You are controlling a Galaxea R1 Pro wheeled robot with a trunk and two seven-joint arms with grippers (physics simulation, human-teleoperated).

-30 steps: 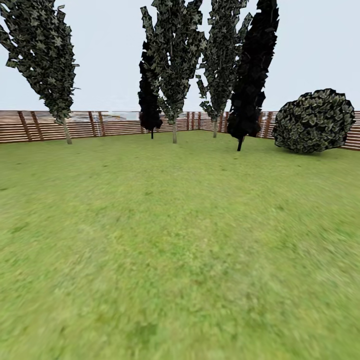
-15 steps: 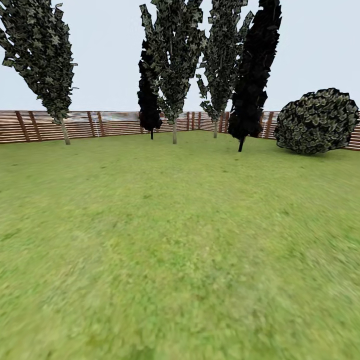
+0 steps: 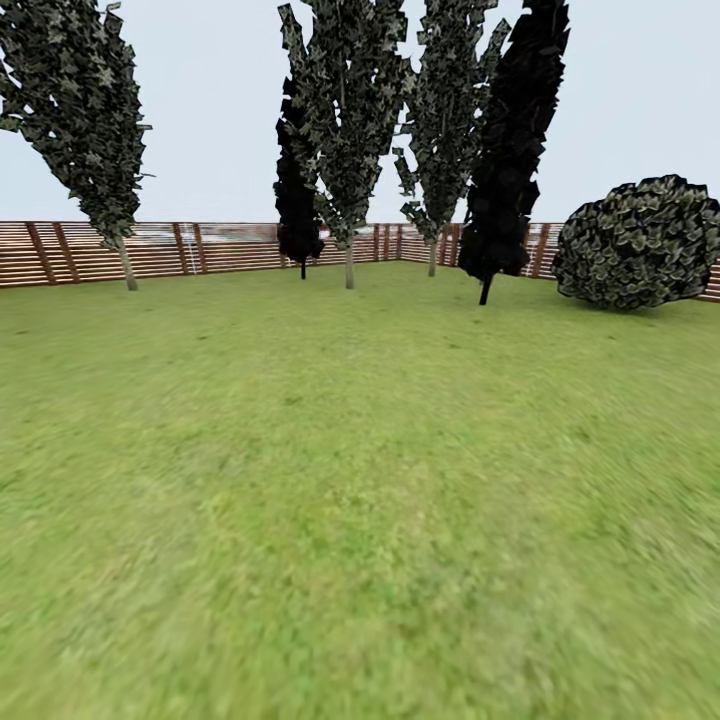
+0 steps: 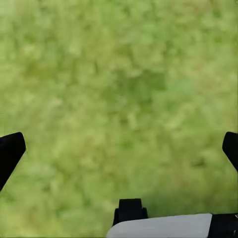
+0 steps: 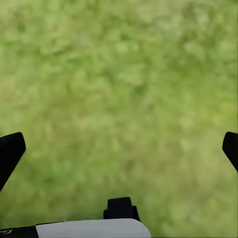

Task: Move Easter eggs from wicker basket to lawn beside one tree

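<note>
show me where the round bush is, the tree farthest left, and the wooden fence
round bush (image 3: 636, 243), head view, middle of its foliage.
leftmost tree (image 3: 127, 268), head view, its bare trunk.
wooden fence (image 3: 230, 247), head view, slats between trees.

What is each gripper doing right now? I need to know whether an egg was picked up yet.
Left gripper: open, empty, over the lawn.
Right gripper: open, empty, over grass.

Nothing readable anywhere here, no words, numbers, brands or signs. The brown horizontal-slat wooden fence (image 3: 90, 252) is bare boards, and the mottled green grass lawn (image 3: 360, 480) is just grass. There's a tiny mark on the white casing (image 5: 7, 231) in the right wrist view, too small to read.
</note>
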